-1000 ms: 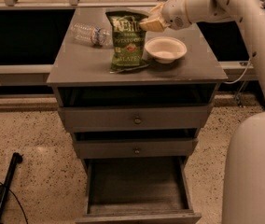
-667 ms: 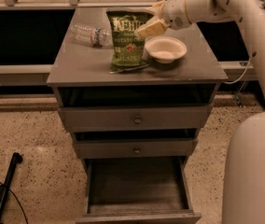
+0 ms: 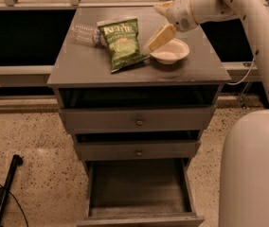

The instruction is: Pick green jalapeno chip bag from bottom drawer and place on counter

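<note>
The green jalapeno chip bag [image 3: 120, 44] lies flat on the counter [image 3: 77, 67], in its back middle part, with the white "Kettle" lettering facing up. My gripper [image 3: 159, 22] hangs just right of the bag's upper right corner and above the counter. It is open and holds nothing. One finger [image 3: 161, 37] points down toward the bowl's rim, and the other finger [image 3: 163, 6] is higher and farther back. The bottom drawer [image 3: 137, 188] is pulled out below, and its bare floor holds nothing.
A clear plastic water bottle [image 3: 84, 33] lies behind the bag's left side. A white bowl [image 3: 170, 51] sits right of the bag, under my gripper. Two closed knob-fronted drawers [image 3: 137, 121] are above the open one. My white arm [image 3: 248, 13] and base [image 3: 255, 169] fill the right side.
My gripper has drawn back a little to the right from the bag's top corner, with its fingers spread wider. The bag now lies flat on the counter.
</note>
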You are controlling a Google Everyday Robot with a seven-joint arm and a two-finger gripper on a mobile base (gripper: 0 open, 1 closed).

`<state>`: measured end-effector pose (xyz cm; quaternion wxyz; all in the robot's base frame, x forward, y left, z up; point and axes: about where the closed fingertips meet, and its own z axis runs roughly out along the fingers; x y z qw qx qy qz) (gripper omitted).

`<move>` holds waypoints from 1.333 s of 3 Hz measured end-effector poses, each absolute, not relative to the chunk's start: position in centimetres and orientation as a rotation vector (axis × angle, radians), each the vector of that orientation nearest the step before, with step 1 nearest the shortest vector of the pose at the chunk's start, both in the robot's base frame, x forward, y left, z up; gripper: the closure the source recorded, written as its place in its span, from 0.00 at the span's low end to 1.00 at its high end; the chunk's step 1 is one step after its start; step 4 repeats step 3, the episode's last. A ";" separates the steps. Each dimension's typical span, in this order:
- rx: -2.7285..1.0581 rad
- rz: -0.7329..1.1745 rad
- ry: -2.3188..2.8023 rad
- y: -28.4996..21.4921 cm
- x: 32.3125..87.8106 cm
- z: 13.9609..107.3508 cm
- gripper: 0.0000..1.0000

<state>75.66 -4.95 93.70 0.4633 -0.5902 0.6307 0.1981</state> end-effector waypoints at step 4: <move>-1.443 0.472 1.672 -10.0 74.3 92.0 0.00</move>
